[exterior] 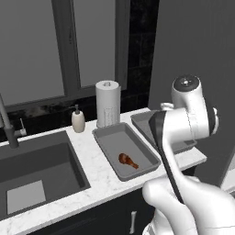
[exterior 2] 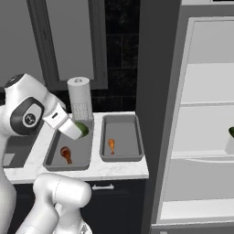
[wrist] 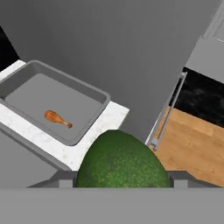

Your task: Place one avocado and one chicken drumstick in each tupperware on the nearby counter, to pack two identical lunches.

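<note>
Over the counter point(exterior 2: 119, 168), fingers point(wrist: 61, 179) grip avocado point(wrist: 122, 159).

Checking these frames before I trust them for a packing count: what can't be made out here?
- Right tray: in the left base view, the arm hides most of it, including its drumstick.
- Green object in the fridge: cut off by the right base view's edge, so its identity is unclear.
- Left tray: in the right base view, its far end is partly hidden behind the hand.
</note>
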Controlling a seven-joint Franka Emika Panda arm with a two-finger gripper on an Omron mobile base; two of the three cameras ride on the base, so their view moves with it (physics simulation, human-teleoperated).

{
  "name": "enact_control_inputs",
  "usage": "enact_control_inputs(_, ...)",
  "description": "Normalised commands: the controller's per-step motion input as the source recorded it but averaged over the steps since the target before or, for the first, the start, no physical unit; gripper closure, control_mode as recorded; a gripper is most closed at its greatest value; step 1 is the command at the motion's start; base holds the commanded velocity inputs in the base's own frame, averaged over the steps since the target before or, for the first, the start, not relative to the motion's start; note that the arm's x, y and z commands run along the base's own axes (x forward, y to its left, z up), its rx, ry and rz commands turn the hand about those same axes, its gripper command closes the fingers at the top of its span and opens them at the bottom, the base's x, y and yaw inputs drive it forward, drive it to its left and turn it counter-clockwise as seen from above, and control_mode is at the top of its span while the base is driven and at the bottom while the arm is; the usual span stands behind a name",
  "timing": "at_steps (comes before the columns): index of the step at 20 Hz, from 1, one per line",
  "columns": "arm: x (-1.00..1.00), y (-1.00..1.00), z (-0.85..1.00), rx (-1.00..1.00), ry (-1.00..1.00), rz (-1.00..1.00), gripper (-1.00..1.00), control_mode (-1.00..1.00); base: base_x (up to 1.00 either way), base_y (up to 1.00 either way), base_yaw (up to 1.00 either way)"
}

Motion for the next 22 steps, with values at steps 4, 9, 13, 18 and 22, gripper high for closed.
enact_control_inputs(4, 0.29, -0.26, -0.18, 0.18, -0.03, 0.04, 1.0, -1.0, 0.0, 0.0, 0.0)
enact_control_inputs(9, 0.51, 0.0, -0.16, 0.0, 0.0, 0.01, 1.0, -1.0, 0.0, 0.0, 0.0)
enact_control_inputs(13, 0.56, 0.0, -0.22, 0.02, 0.0, 0.01, 1.0, -1.0, 0.0, 0.0, 0.0)
enact_control_inputs(18, 0.53, -0.1, -0.35, 0.14, 0.0, 0.0, 1.0, -1.0, 0.0, 0.0, 0.0)
enact_control_inputs(22, 0.52, -0.13, -0.37, 0.15, 0.0, 0.0, 1.0, -1.0, 0.0, 0.0, 0.0)
